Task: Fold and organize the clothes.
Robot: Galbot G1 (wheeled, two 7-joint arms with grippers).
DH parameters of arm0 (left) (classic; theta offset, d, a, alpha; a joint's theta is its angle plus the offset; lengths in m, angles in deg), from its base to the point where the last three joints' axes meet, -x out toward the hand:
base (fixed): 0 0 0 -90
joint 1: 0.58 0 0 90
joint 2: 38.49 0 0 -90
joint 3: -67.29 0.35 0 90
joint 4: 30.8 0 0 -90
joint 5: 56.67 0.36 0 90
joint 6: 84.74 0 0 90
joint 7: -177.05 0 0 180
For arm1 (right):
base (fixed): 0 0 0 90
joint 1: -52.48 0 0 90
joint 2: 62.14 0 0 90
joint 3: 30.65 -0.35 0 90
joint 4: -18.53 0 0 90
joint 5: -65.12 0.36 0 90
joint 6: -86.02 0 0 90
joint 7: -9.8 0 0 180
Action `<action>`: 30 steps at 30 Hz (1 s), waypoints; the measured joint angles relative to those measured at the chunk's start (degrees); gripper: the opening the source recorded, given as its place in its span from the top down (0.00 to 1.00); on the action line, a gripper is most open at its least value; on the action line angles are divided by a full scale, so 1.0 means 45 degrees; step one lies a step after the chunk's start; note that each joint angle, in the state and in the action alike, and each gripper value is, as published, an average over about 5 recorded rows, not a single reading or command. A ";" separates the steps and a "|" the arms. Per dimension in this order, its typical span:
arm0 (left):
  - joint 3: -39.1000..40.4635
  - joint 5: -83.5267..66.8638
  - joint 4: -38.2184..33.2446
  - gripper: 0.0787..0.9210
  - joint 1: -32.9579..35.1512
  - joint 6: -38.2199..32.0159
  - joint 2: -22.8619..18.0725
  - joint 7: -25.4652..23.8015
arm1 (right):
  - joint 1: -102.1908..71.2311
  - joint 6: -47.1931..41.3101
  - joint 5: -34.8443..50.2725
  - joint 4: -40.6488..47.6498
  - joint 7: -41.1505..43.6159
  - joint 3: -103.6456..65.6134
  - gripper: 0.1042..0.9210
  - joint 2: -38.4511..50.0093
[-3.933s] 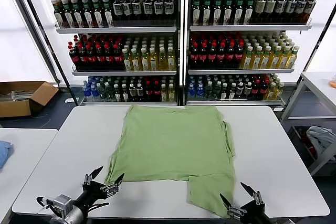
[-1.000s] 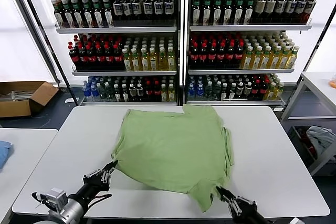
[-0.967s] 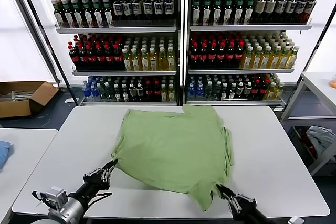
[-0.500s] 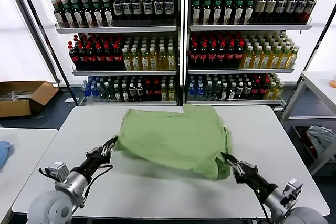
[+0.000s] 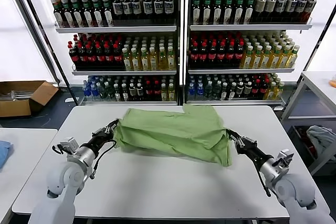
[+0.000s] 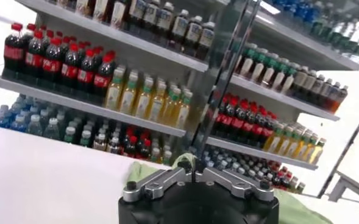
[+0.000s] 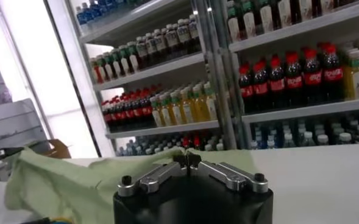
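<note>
L gripper (image 5: 112, 128) is pinched tight on the left hem corner of the green polo shirt (image 5: 173, 132). R gripper (image 5: 232, 138) is narrow at the right hem corner; fabric looks caught between the tips, but whether it's easing off can't be told from these views. In the wrist views both sets of jaws read nearly closed, w/ green cloth bunched just past the tips.

Change vs a sec ago: both arms have swept fwd from the near table edge to mid-table, dragging the shirt's near hem up and over toward the collar end. The shirt was spread flat; now it's doubled over, a thick band across the far half of the white table (image 5: 157, 182), plain side up.

Judgement: bottom-to-top fold basically made. Next likely lay the hem down, release, smooth. Risk: right side sags lower, so edges may land uneven.
</note>
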 measured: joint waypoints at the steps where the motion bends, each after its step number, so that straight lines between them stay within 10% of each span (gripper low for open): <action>1: 0.0035 0.0113 0.0191 0.99 -0.0073 0.0017 -0.0023 -0.0039 | 0.0106 -0.0008 -0.0109 0.0122 -0.0035 0.0096 0.90 -0.0006; 20: -0.0182 0.1861 0.0519 0.34 0.0757 0.0290 0.0415 -0.0187 | -0.1764 -0.0331 -0.1793 -0.1005 -0.0948 -0.0289 0.21 0.0450; 30: 0.0006 0.2454 0.0336 0.12 0.1557 0.0373 0.0153 -0.0113 | -0.3274 -0.0536 -0.2279 -0.2070 -0.1111 -0.0293 0.18 0.0214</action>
